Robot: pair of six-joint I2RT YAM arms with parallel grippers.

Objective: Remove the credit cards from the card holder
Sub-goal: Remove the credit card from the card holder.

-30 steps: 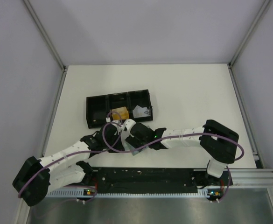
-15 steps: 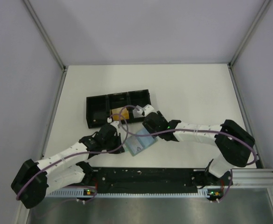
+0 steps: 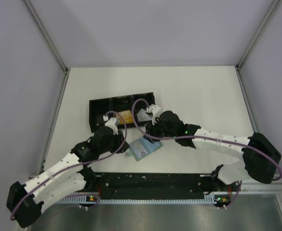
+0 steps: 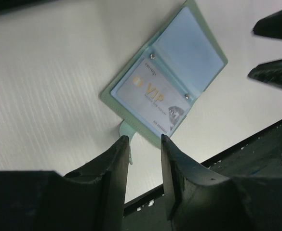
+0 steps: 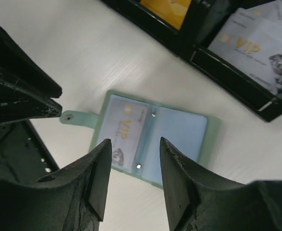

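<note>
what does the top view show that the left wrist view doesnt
Only top: the black tray with an orange card in its middle compartment. Only left wrist: the VIP print on the card in the holder. Both: the holder lying open, with the open left claw beside it.

A black three-compartment tray (image 3: 100, 114) lies on the white table (image 3: 203, 96).
</note>
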